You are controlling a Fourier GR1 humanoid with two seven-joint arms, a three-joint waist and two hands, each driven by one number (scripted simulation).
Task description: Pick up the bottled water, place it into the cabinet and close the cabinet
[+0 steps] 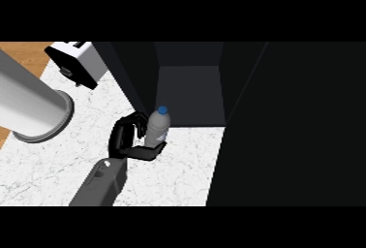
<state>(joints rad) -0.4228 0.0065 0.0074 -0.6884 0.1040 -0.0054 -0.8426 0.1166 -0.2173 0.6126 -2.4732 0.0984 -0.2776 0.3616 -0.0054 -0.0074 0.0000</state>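
The cabinet door (286,121) covers the view's right side. The left hand (123,138) curls round the bottled water (158,127), upright, outside the cabinet (190,92) opening.

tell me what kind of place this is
Probably a kitchen: a white marbled counter, a dark open cabinet, and what looks like a white toaster at the back. The left hand is open around the bottled water by the cabinet.

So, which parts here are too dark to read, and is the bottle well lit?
In the head view, the cabinet and its door at the right are almost black, hiding detail; the bottled water and the white counter are well lit, without glare; the left hand shows clearly.
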